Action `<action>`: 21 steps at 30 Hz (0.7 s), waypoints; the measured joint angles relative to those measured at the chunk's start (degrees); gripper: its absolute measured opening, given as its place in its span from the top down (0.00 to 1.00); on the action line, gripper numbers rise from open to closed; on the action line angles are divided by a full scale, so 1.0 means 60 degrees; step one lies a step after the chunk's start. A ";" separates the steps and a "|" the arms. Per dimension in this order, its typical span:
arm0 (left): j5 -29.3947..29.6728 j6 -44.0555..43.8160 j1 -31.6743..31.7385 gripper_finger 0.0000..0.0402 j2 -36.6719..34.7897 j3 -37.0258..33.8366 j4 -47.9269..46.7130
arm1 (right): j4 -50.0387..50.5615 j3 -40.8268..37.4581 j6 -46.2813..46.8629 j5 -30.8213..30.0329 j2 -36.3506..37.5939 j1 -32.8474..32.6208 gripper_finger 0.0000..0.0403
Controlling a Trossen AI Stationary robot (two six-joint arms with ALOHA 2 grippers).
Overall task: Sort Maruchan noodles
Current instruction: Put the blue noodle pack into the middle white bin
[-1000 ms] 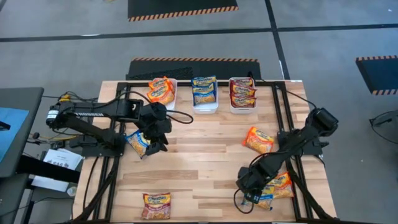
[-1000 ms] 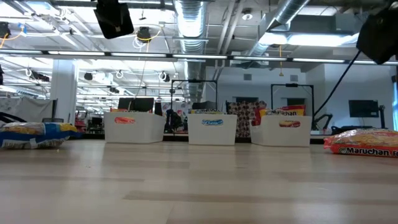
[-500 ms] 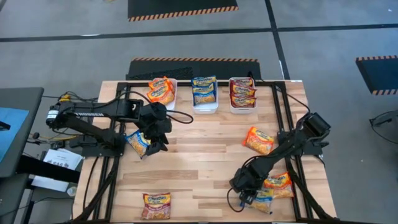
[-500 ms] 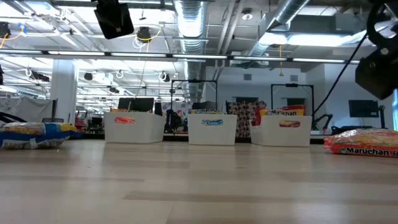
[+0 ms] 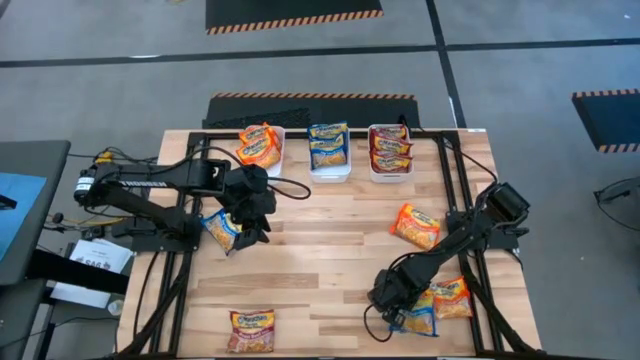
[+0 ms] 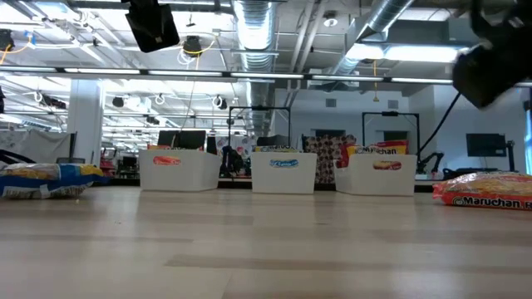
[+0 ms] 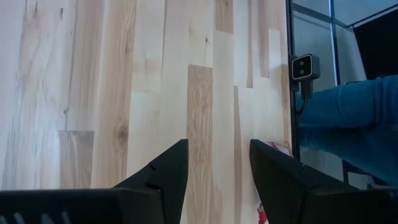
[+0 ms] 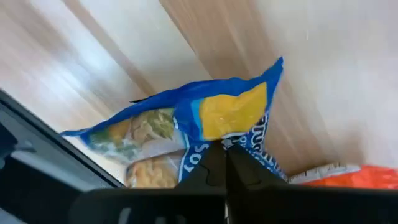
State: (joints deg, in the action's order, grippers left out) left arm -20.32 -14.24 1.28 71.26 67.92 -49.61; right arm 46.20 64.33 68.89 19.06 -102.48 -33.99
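Maruchan noodle packets lie scattered on the wooden table. My right gripper (image 5: pixel 393 300) (image 8: pixel 224 149) is down near the front right, shut on a blue-and-yellow packet (image 5: pixel 420 318) (image 8: pixel 205 121) that lies beside an orange packet (image 5: pixel 452 295). My left gripper (image 5: pixel 255 232) (image 7: pixel 217 146) hangs open over the table's left part, next to another blue-and-yellow packet (image 5: pixel 221 230) that lies flat on the wood. A further orange packet (image 5: pixel 415 224) lies at mid right, and a pink-and-yellow one (image 5: pixel 250 330) near the front left. My right gripper pinches the blue-and-yellow packet between its two fingers, on the blue wrapper just beside the yellow patch (image 8: pixel 233 134). The fingers come steeply from above. The packet stays low at the table; whether any part is lifted, I cannot tell.
Three white bins stand in a row at the far edge: one with orange packets (image 5: pixel 262 146), one with blue-and-yellow packets (image 5: pixel 328 150), one with dark red packets (image 5: pixel 390 150). Black frame rails (image 5: pixel 448 180) run along the table's sides. A person's jeans (image 7: pixel 348 118) show beyond the table.
My right arm has swung toward the table's near left and sunk onto the blue-and-yellow packet by the orange one. In the low view its dark body has come further into the picture's upper right.
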 joint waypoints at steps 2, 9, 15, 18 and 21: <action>0.0000 -0.0002 0.0000 0.61 0.0000 0.0000 0.0000 | 0.0333 0.0428 -0.0040 -0.0368 0.0009 0.0008 0.99; 0.0015 0.0033 0.0046 0.61 0.0000 0.0000 -0.0001 | 0.2299 0.2123 -0.0330 -0.2116 0.0022 0.0062 0.99; 0.0029 0.0005 0.0286 0.61 0.0000 0.0000 -0.0010 | 0.3277 0.3265 -0.0997 -0.3505 0.0029 0.0379 0.99; 0.0031 -0.0044 0.0452 0.61 0.0000 0.0000 -0.0025 | 0.3589 0.3713 -0.1561 -0.4102 0.0029 0.0720 0.99; 0.0033 -0.0047 0.0658 0.61 0.0000 0.0000 -0.0025 | 0.3850 0.4088 -0.2388 -0.4643 0.0036 0.1231 0.99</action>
State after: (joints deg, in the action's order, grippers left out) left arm -20.12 -14.52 5.23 71.26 67.92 -49.76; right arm 69.30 88.86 54.56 -8.80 -102.26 -26.60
